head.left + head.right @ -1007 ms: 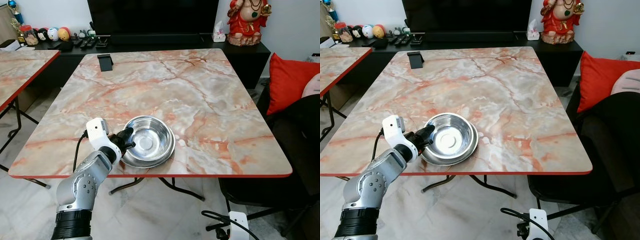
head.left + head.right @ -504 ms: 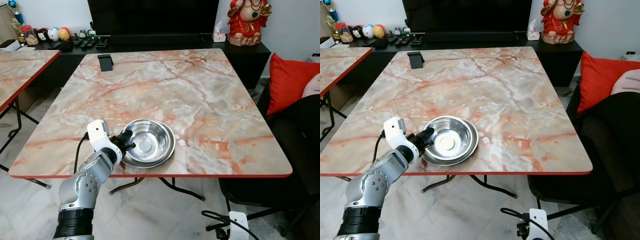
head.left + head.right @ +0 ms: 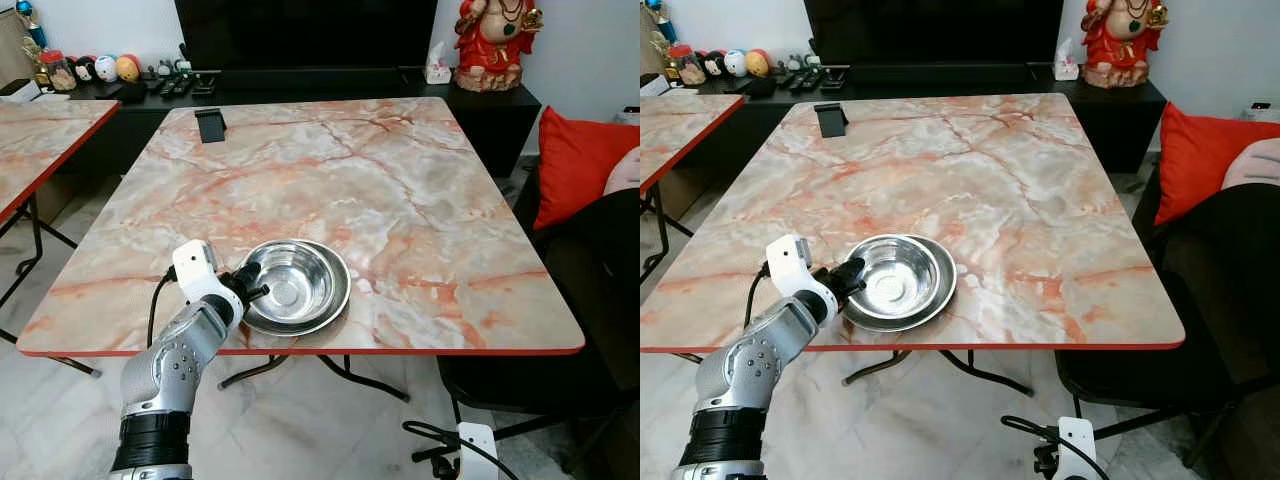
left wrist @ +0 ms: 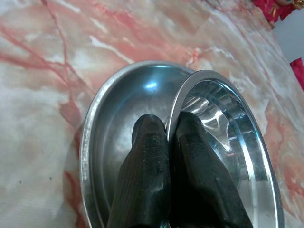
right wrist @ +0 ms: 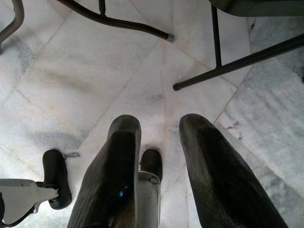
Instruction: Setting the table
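Observation:
A shiny steel bowl [image 3: 297, 282] rests inside a wider steel dish [image 4: 108, 118] near the front left of the marble table [image 3: 400, 180]. My left gripper [image 3: 250, 283] reaches in from the near edge and is shut on the bowl's left rim. In the left wrist view one finger is inside the bowl [image 4: 223, 128] and the other outside, with the gripper [image 4: 168, 127] pinching the thin rim. The bowl is tipped slightly over the dish. My right gripper [image 5: 159, 121] hangs low over the floor, its fingers apart and holding nothing.
A black phone stand [image 3: 209, 124] stands at the table's far left corner. A second marble table [image 3: 40, 130] lies to the left, and a dark seat with a red cushion [image 3: 575, 165] to the right. Black chair legs [image 5: 228, 66] cross the tiled floor below.
The bowl has come down a little and sits flatter in the dish. My left arm has shifted slightly and keeps its hold on the rim.

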Robot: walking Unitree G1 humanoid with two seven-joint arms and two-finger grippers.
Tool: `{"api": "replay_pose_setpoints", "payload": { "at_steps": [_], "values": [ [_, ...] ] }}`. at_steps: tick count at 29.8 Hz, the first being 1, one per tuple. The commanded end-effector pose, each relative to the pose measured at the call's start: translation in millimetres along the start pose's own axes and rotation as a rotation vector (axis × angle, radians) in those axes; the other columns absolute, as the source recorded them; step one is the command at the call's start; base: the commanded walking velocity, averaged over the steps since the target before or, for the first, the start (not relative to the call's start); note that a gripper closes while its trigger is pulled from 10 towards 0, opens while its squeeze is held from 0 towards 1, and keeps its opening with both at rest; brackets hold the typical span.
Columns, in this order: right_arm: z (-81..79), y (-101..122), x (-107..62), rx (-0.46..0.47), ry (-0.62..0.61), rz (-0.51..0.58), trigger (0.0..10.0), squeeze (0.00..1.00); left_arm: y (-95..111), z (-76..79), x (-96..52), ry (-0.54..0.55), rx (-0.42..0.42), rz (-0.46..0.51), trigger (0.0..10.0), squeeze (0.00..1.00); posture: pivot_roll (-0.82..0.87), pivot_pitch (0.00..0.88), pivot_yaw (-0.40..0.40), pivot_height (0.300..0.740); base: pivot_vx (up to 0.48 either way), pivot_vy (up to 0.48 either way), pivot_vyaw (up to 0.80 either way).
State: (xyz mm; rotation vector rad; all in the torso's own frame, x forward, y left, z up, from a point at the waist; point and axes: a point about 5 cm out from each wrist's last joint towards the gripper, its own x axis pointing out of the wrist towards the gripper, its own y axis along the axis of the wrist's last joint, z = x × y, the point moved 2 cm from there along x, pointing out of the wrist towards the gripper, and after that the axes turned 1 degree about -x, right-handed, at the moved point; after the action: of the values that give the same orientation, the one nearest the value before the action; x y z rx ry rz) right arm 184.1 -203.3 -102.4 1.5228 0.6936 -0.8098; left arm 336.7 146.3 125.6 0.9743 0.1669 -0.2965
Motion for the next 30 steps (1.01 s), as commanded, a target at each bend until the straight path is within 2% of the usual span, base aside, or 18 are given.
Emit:
{"api": "replay_pose_setpoints", "payload": {
  "at_steps": [1,2,3,4,5,12,13,14,15,17,19,20,21,22,23,24,30],
  "values": [
    [-1.9,2.4,0.7,-0.007,0.008,0.002,10.0,0.0,4.5,2.5,0.6,0.001,0.001,0.023,10.0,0.38,-0.06,0.0,0.042,0.74,0.0,0.0,0.0],
    [-1.9,2.4,0.7,-0.007,0.008,0.002,10.0,0.0,4.1,2.5,0.8,0.002,0.001,0.022,10.0,0.38,-0.06,0.0,0.042,0.74,0.0,0.0,0.0],
    [-1.9,2.4,0.7,-0.007,0.008,0.002,10.0,0.0,3.7,2.5,0.9,0.003,0.001,0.019,10.0,0.23,-0.06,0.0,0.042,0.74,0.0,0.0,0.0],
    [-1.9,2.4,0.7,-0.007,0.008,0.002,10.0,0.0,3.4,2.4,1.0,0.003,0.001,0.018,10.0,0.23,-0.06,0.0,0.042,0.74,0.0,0.0,0.0],
    [-1.9,2.4,0.7,-0.007,0.008,0.002,10.0,0.0,3.1,2.3,1.1,0.004,0.002,0.016,10.0,0.0,-0.06,0.0,0.042,0.74,0.0,0.0,0.0],
    [-2.2,2.5,0.8,-0.008,0.008,0.002,10.0,0.0,3.5,1.2,2.3,0.012,-0.001,0.016,10.0,0.0,-0.06,0.0,0.043,0.74,0.0,0.0,0.0],
    [-2.2,2.6,0.8,-0.007,0.008,0.002,10.0,0.0,3.6,1.4,2.6,0.011,-0.001,0.016,10.0,0.07,-0.06,0.0,0.042,0.74,0.0,0.0,0.0],
    [-2.2,2.7,0.8,-0.007,0.008,0.002,10.0,0.0,3.7,1.6,2.9,0.011,-0.001,0.017,10.0,0.6,-0.06,0.0,0.043,0.74,0.0,0.0,0.0],
    [-2.3,2.7,0.8,-0.007,0.008,0.003,10.0,0.0,3.9,1.6,3.2,0.013,-0.002,0.018,10.0,0.76,-0.06,0.0,0.043,0.74,0.0,0.0,0.0],
    [-2.3,2.8,0.9,-0.006,0.008,0.003,10.0,0.0,4.2,1.3,3.4,0.017,-0.003,0.02,10.0,0.8,-0.06,0.0,0.043,0.74,0.0,0.0,0.0],
    [-2.3,2.9,0.9,-0.006,0.008,0.003,10.0,0.0,4.3,0.4,3.6,0.028,0.002,0.022,10.0,0.75,-0.06,0.0,0.043,0.74,0.0,0.0,0.0],
    [-2.3,3.0,0.9,-0.006,0.008,0.003,10.0,0.0,4.2,0.1,3.6,0.031,0.005,0.021,10.0,0.68,-0.06,0.0,0.043,0.74,0.0,0.0,0.0],
    [-2.3,3.0,0.9,-0.006,0.008,0.003,10.0,0.0,4.2,0.0,3.6,0.031,0.007,0.021,10.0,0.34,-0.06,0.0,0.042,0.74,0.0,0.0,0.0],
    [-2.3,3.1,0.9,-0.006,0.008,0.003,10.0,0.0,4.3,0.0,3.7,0.031,0.008,0.021,10.0,0.34,-0.06,0.0,0.042,0.74,0.0,0.0,0.0],
    [-2.3,3.1,0.9,-0.006,0.008,0.003,10.0,0.0,4.4,0.1,3.7,0.031,0.008,0.021,10.0,0.08,-0.06,0.0,0.043,0.74,0.0,0.0,0.0],
    [-2.3,3.1,0.9,-0.006,0.008,0.003,10.0,0.0,4.5,0.1,3.7,0.032,0.009,0.022,10.0,0.0,-0.06,0.0,0.043,0.74,0.0,0.0,0.0],
    [-2.0,3.2,0.9,-0.007,0.008,0.004,10.0,0.0,5.4,3.2,3.9,0.023,0.028,0.028,10.0,0.0,-0.06,0.0,0.041,0.74,0.0,0.0,0.0]
  ]
}}
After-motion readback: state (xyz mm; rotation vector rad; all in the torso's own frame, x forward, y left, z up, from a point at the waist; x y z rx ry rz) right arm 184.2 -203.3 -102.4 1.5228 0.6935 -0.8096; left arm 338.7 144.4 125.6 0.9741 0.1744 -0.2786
